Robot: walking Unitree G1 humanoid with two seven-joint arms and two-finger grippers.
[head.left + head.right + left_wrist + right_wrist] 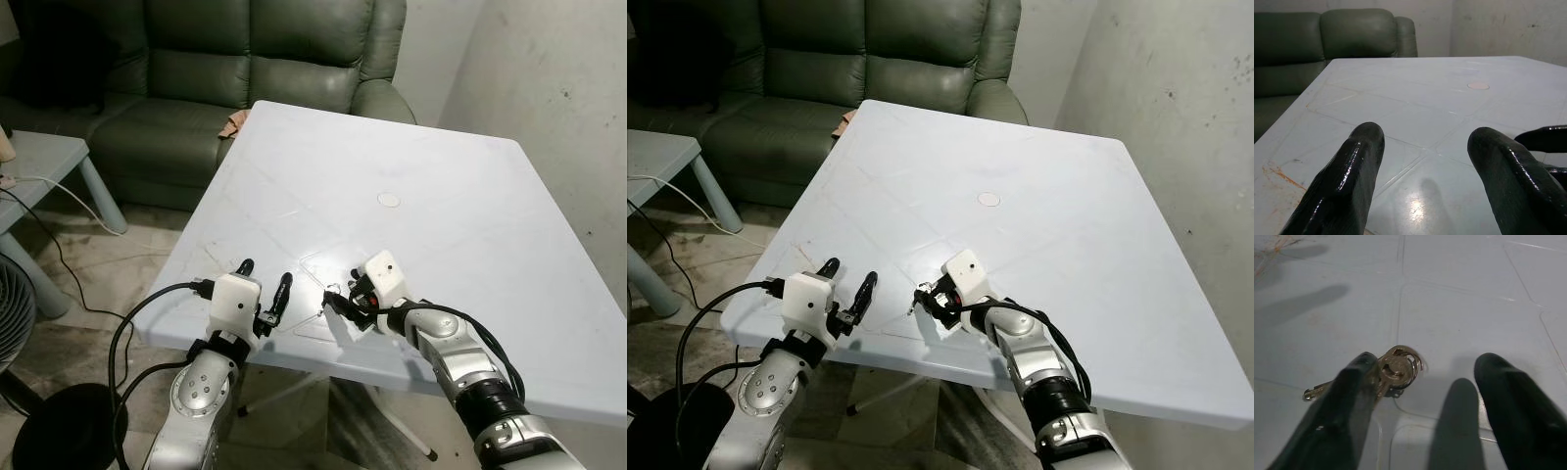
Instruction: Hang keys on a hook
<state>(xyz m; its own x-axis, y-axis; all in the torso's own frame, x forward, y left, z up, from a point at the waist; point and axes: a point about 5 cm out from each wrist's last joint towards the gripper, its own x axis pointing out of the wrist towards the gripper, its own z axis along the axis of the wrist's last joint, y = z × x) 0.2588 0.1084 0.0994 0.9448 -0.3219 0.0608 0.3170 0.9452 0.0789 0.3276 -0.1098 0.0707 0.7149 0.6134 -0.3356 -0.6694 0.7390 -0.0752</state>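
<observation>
A small bunch of brass-coloured keys on a metal ring lay on the white plastic table, touching one finger of the spread right gripper. The left gripper hovered nearby, fingers apart.

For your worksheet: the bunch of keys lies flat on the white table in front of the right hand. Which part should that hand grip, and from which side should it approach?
Probably the keys are best pinched at the ring end, coming from above. They lie flat on the table, so nothing can slide beneath, and the stacked rings look like the thickest part. The right hand is open, one finger beside them.
</observation>
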